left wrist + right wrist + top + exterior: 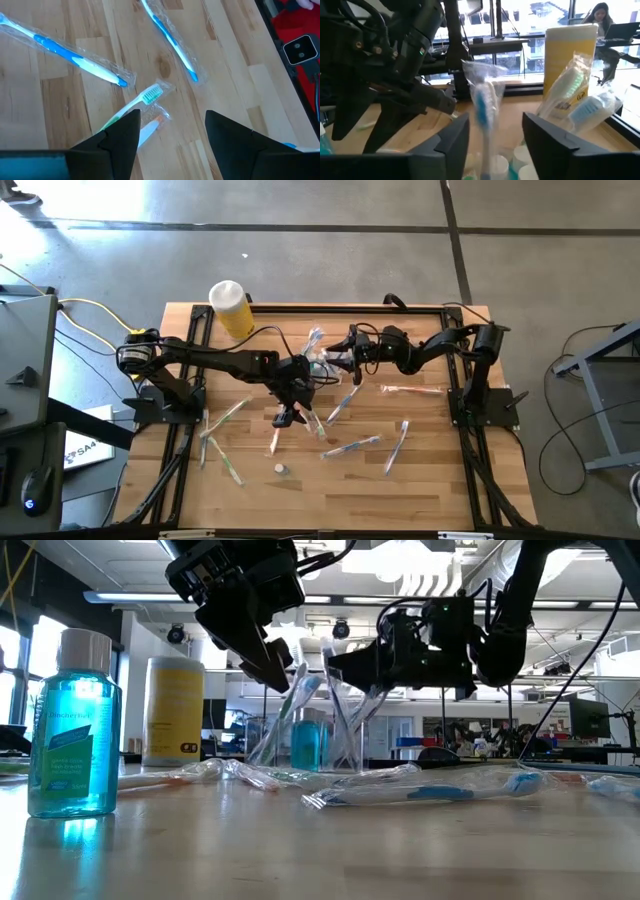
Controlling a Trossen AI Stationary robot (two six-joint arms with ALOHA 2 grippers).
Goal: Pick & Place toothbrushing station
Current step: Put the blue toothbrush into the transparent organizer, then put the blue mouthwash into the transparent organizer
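Fingers first: on my left gripper (285, 418) they stand apart with nothing between them, and the left wrist view shows wrapped brushes lying on the wood below. My right gripper (349, 345) also has its fingers (451, 142) spread, with a wrapped blue toothbrush (482, 120) rising upright between them; whether they touch it I cannot tell.

I work on a pale wooden plank table (420, 490) inside a black frame, on a grey concrete floor. The low view looks across the tabletop to a bright room of windows and ceiling lights. In the right wrist view a person sits at a laptop in front of the glass.

The clear holder cup (322, 361) stands near the table's middle, just beside my right gripper, with wrapped brushes leaning out of it. My left gripper hangs above the table on the near side of the cup. Just beside its fingers lies a green-and-white toothbrush (136, 103) in its wrapper, and two blue toothbrushes (70, 53) lie farther off. More wrapped brushes are scattered across the boards, one pink one (411, 389) lying near my right arm's base.

The low view shows a small bottle of blue liquid (73, 722) with a white cap standing close to the camera. The yellow cylinder (232, 309) stands at the far edge of the table.
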